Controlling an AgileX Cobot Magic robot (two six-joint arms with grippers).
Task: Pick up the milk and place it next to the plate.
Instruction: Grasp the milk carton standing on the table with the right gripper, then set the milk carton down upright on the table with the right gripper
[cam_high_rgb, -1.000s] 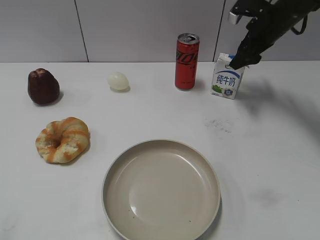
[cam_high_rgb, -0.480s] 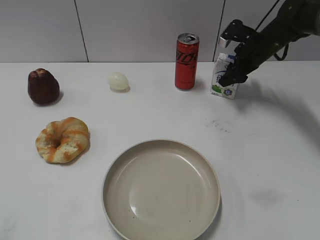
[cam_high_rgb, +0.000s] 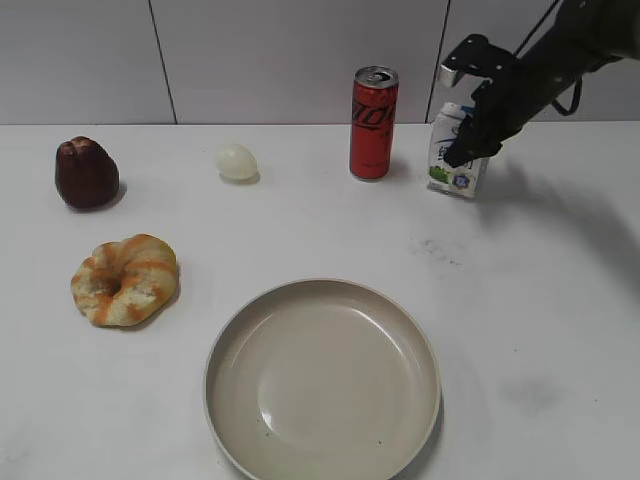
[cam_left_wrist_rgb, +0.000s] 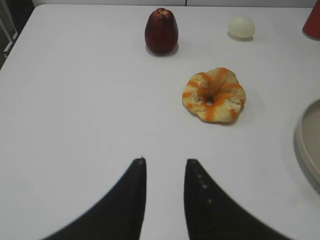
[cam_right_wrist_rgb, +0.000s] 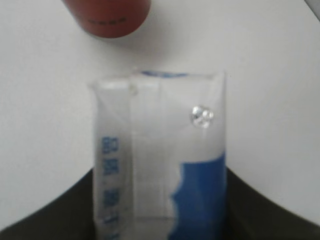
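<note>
Milk, a small white gable-top carton (cam_high_rgb: 455, 160) with blue characters and a green bottom strip, stood on the white table (cam_high_rgb: 540, 300) clamped between the fingers of the right black claw (cam_high_rgb: 470, 140), with a tall red can (cam_high_rgb: 374, 122) just to that claw's left. Well toward the camera from that claw lay the large round beige plate (cam_high_rgb: 322, 380), while the left claw (cam_left_wrist_rgb: 164, 167) hovered with its fingers apart, a ring-shaped orange-striped bread (cam_left_wrist_rgb: 214, 95) ahead of it to the right.

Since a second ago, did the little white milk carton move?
Yes. The small white milk carton has tipped slightly and shifted right, away from the tall red can, with the right end effector around it.
</note>
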